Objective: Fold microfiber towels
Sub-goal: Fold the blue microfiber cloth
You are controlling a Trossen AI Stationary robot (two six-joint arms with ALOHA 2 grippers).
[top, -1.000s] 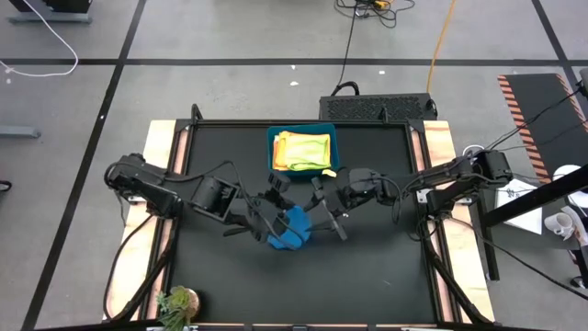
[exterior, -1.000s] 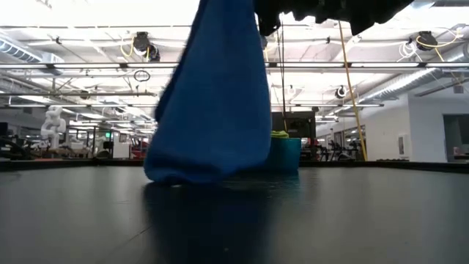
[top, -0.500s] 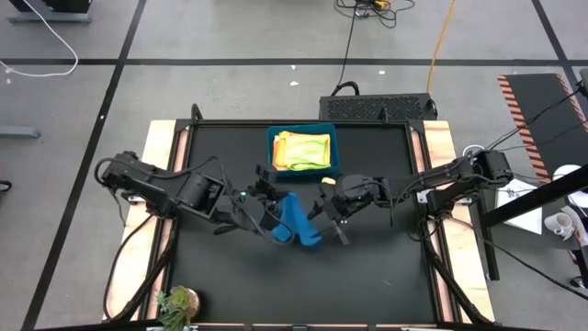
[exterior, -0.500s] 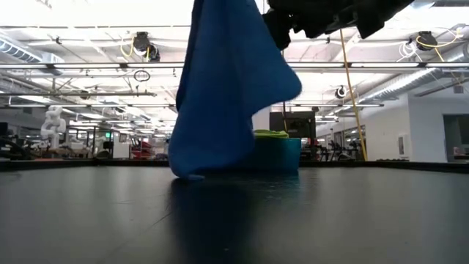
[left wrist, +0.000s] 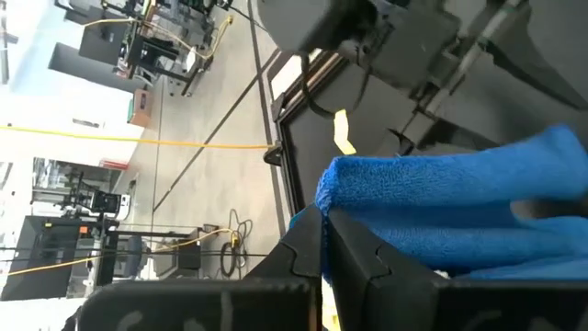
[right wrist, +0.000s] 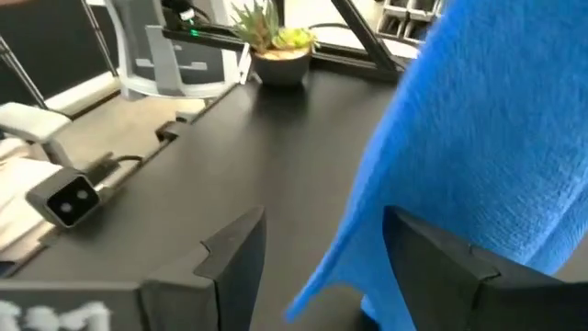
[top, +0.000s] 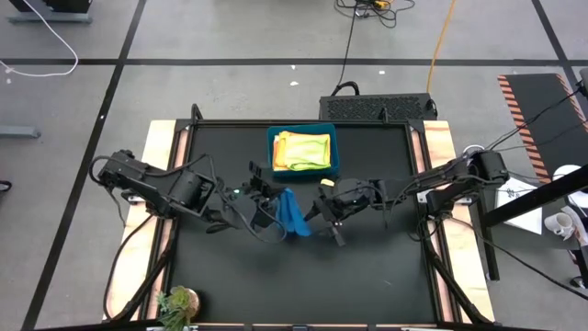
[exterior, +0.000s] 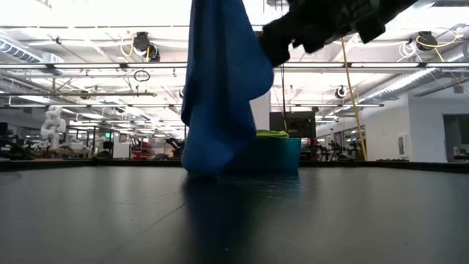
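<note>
Left tool [left wrist: 323,241] clenched on blue towel [top: 292,213] (hanging); right tool [right wrist: 322,267] released, beside it

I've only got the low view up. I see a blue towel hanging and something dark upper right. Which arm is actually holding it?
Observer: The left gripper is shut on the blue towel, pinching its edge.
Operator: And the right one?
Observer: The right gripper is open, jaws spread beside the hanging cloth, not gripping.
Operator: Where are the other towels?
Observer: In the teal bin at the table's far edge, orange, yellow and green ones piled inside.
</note>
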